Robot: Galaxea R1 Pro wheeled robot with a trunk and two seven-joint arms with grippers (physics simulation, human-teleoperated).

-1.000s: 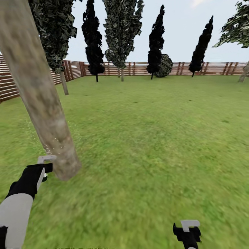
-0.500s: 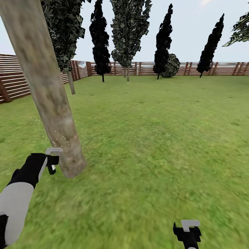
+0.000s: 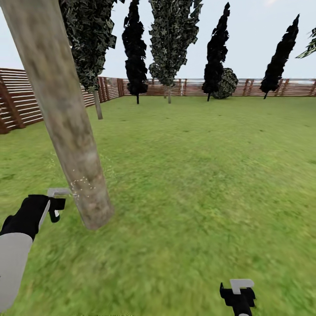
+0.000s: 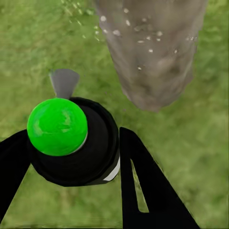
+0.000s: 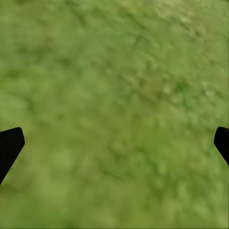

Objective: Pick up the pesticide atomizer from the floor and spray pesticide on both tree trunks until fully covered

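Observation:
A thick pale tree trunk [image 3: 66,114] leans up from the grass, its base at the near left. Whitish pesticide specks [image 3: 83,182] dot its lower part and drift over the grass beside it. My left gripper [image 3: 55,205] hovers just left of the trunk's base. In the left wrist view, my left gripper [image 4: 71,143] is shut on the pesticide atomizer [image 4: 71,143], a black bottle with a bright green top, pointed at the speckled trunk [image 4: 152,47]. My right gripper [image 3: 237,295] hangs low at the near right, over bare grass, its fingertips [image 5: 9,148] wide apart.
A second pale-trunked tree [image 3: 98,105] stands by the slat fence [image 3: 22,98] at the left, another [image 3: 169,94] at the back. Narrow near-black trees [image 3: 135,57] and a round shrub [image 3: 228,83] line the far fence. Open lawn [image 3: 197,166] spreads ahead and right.
The whole view has shifted rightward, so the camera turned. My left gripper with the atomizer has drawn slightly back from the trunk's base. The right gripper holds its place.

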